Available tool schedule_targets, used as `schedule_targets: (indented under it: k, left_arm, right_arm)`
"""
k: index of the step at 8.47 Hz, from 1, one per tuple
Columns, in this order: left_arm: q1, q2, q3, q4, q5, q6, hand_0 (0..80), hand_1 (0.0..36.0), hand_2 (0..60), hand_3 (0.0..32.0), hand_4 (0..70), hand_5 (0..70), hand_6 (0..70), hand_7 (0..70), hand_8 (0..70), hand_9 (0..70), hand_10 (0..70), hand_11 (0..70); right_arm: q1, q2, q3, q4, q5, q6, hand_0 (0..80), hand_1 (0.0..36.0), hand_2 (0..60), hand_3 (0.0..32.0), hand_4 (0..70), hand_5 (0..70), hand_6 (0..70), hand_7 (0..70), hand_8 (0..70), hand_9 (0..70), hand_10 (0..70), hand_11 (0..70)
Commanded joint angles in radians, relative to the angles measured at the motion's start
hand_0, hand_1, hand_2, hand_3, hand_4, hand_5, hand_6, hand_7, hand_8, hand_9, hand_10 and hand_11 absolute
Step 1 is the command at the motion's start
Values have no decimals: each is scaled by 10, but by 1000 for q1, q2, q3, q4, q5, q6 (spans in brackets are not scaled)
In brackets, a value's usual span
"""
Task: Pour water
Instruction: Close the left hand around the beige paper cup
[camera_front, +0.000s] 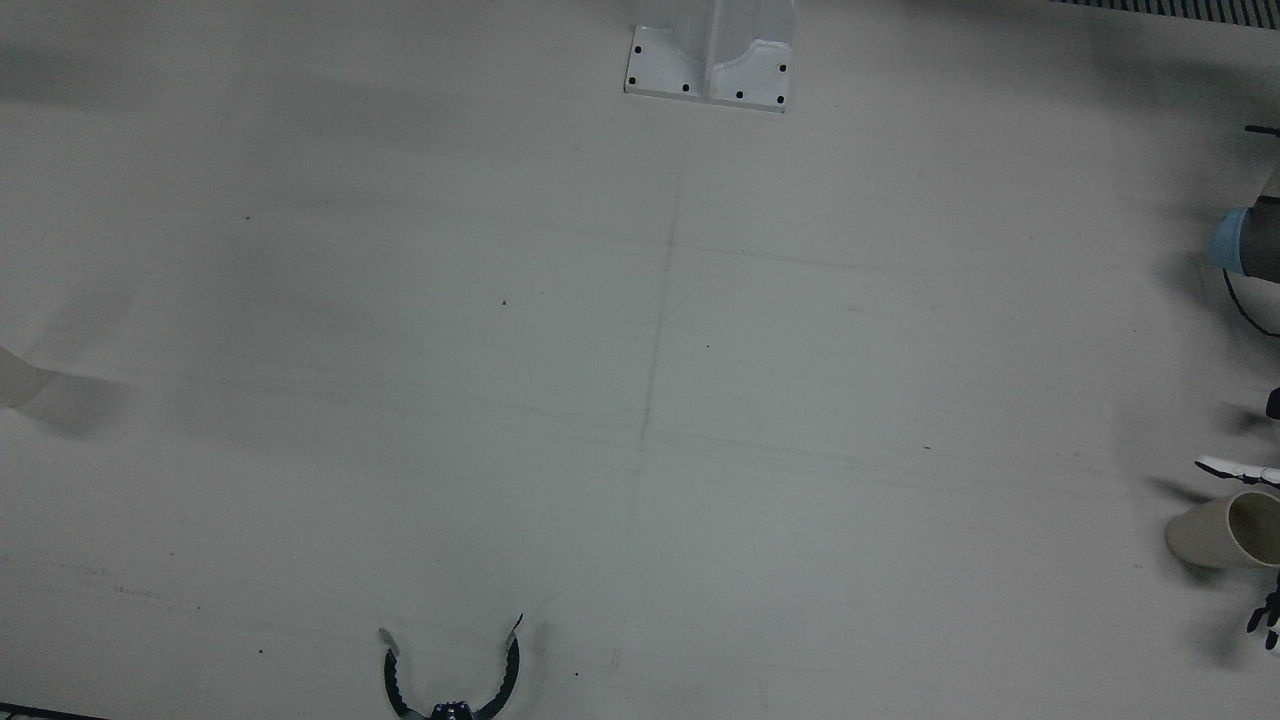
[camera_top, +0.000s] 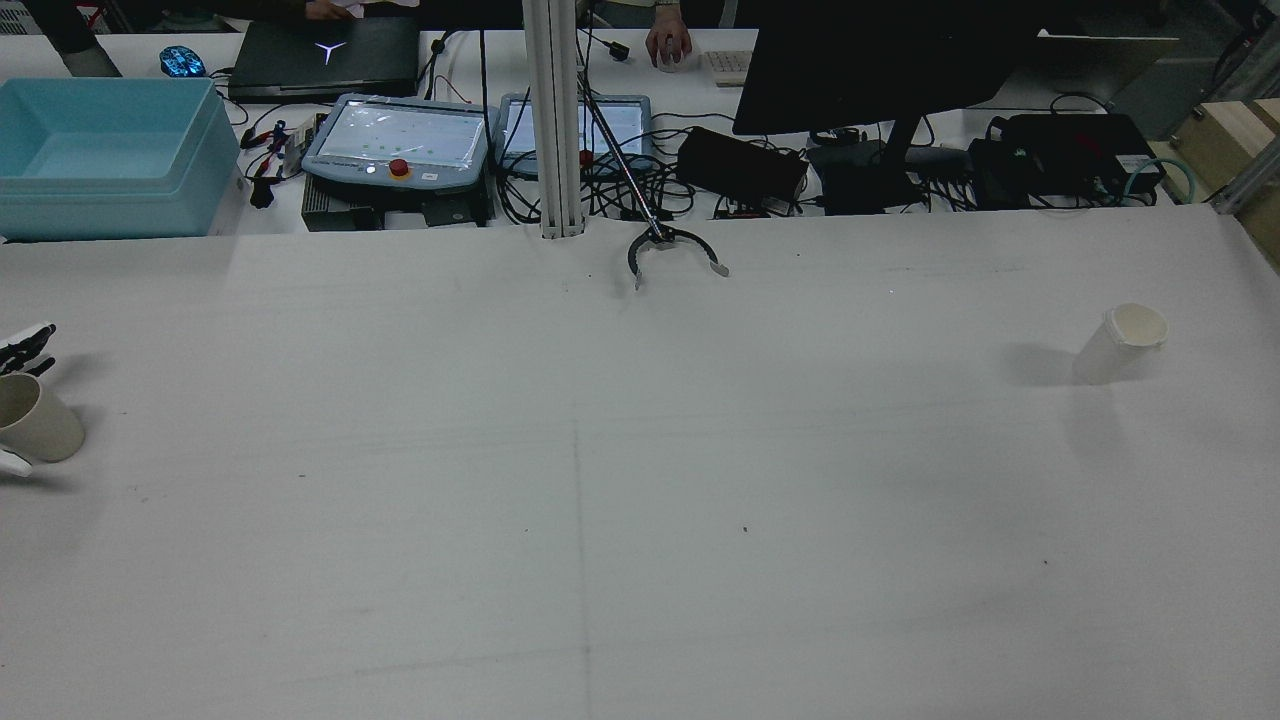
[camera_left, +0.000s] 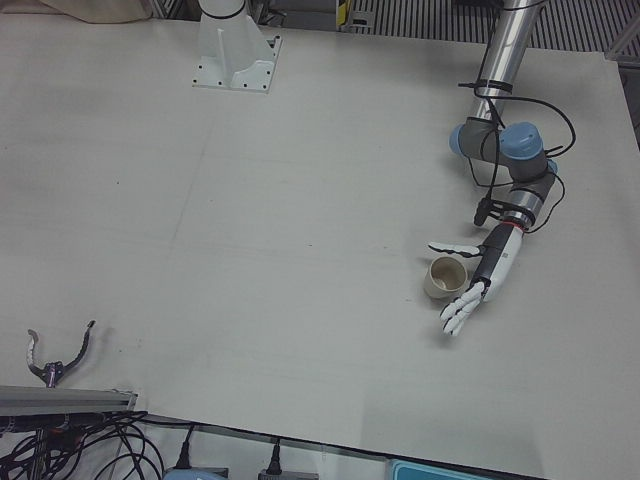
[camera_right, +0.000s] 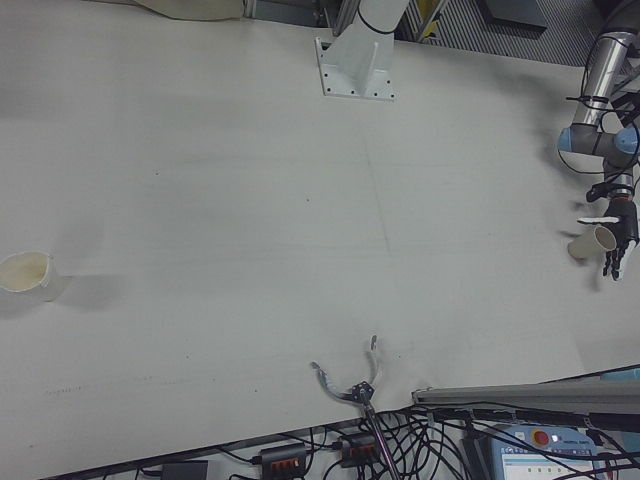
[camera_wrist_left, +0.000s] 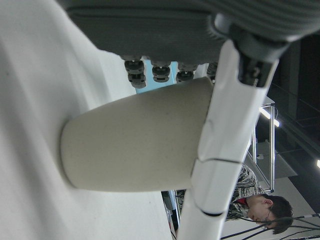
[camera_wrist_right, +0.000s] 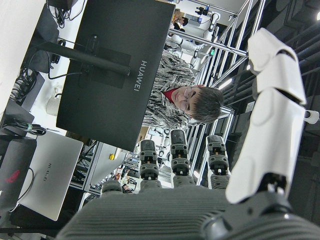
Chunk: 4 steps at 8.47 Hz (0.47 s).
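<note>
Bare white table (camera_left: 250, 200); left hand (camera_left: 478, 283) spread wide around beige cup (camera_left: 445, 277).
Close evenly before lifting (right hand (camera_wrist_right: 200, 200) holds nothing, fingers apart).

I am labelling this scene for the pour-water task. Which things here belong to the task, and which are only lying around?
Belong to the task:
- beige cup, between the open left hand's fingers
- white cup, standing alone on the far side of the table
- right hand, open, holding nothing

Only lying around:
- black claw tool at the table edge
- blue bin, monitor, cables behind the table
</note>
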Motion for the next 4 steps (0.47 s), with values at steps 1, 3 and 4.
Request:
schedule_targets:
  k: [1, 3, 4]
  left_arm:
    - [1, -10, 12, 3, 0, 3, 800, 268, 0, 0, 299, 0, 128, 56, 87, 20, 59, 118]
    - [1, -11, 19, 3, 0, 4, 800, 262, 0, 0, 309, 0, 130, 59, 88, 22, 59, 118]
    - [1, -11, 19, 3, 0, 6, 800, 262, 0, 0, 311, 0, 130, 59, 89, 22, 59, 118]
  right_arm:
    - [0, 2, 0, 0, 0, -1, 522, 202, 200, 0, 185, 83, 225, 195, 149, 173, 0, 0]
    - [0, 2, 0, 0, 0, -1, 523, 202, 198, 0, 182, 83, 221, 194, 148, 173, 0, 0]
    - [0, 0, 0, 0, 2, -1, 521, 202, 197, 0, 178, 83, 219, 192, 148, 173, 0, 0]
